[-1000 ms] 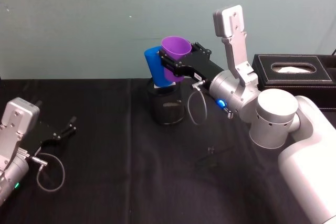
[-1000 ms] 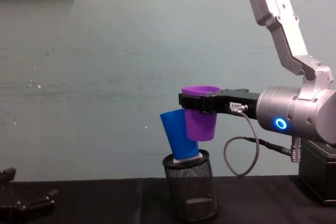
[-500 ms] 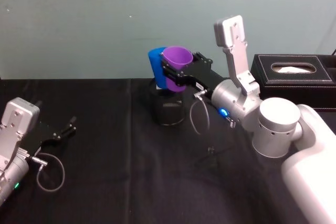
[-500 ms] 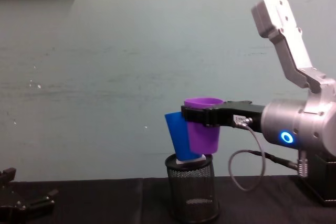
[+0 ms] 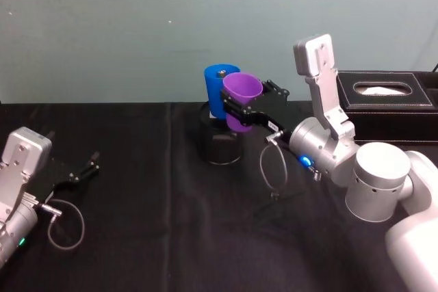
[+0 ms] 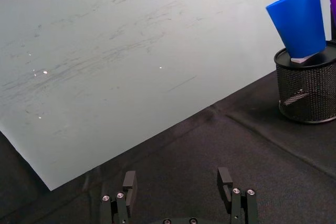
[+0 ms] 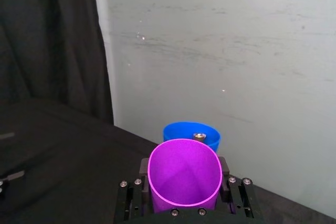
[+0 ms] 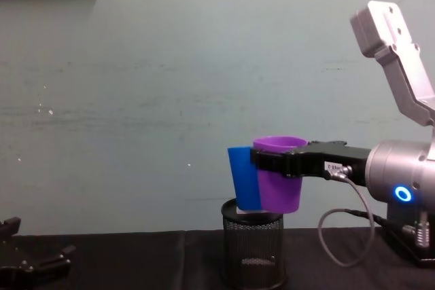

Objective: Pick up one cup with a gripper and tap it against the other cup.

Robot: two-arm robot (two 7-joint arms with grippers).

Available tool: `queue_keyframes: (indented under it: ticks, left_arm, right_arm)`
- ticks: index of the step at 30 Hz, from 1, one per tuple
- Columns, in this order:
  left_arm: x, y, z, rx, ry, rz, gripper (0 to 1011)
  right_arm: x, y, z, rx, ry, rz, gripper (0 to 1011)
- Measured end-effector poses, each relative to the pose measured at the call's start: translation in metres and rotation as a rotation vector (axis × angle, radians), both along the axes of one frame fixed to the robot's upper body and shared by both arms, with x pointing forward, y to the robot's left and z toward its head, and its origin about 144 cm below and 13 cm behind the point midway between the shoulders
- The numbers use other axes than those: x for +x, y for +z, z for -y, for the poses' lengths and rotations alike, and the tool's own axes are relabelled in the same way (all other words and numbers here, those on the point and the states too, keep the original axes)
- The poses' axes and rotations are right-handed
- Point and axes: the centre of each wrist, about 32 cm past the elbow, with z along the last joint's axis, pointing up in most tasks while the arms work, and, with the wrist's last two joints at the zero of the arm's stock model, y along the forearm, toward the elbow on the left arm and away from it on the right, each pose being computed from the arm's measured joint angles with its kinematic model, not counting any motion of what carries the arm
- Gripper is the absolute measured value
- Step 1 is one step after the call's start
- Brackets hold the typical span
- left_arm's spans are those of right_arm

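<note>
**Purple cup held beside the blue cup**

Head view: the right gripper (image 5: pixel 248 109) is clamped on the purple cup (image 5: pixel 241 100), held aloft just right of the blue cup (image 5: pixel 219 91), which stands in a black mesh holder (image 5: pixel 220 143) far centre on the black table (image 5: pixel 157 237); the left gripper (image 5: pixel 83 168) rests near left, its fingers spread and empty.

Chest view: the purple cup (image 8: pixel 279 182) overlaps the blue cup (image 8: pixel 245 177); whether they touch I cannot tell.

Right wrist view: jaws grip the purple cup (image 7: pixel 184 180) on both sides.

Left wrist view: fingers (image 6: pixel 129 184) parted, nothing between.
</note>
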Motion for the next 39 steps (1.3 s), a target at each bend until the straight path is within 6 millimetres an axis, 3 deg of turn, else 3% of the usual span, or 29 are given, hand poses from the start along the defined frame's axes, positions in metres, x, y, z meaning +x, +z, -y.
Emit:
queue_keyframes:
  ticks: [28, 39]
  left_arm:
    - [0.000, 0.000, 0.000, 0.000, 0.000, 0.000, 1000]
    - [0.000, 0.000, 0.000, 0.000, 0.000, 0.000, 1000]
  right_arm:
    - [-0.011, -0.009, -0.004, -0.008, 0.020, -0.014, 728]
    - [-0.030, -0.014, -0.001, -0.005, 0.062, -0.012, 728]
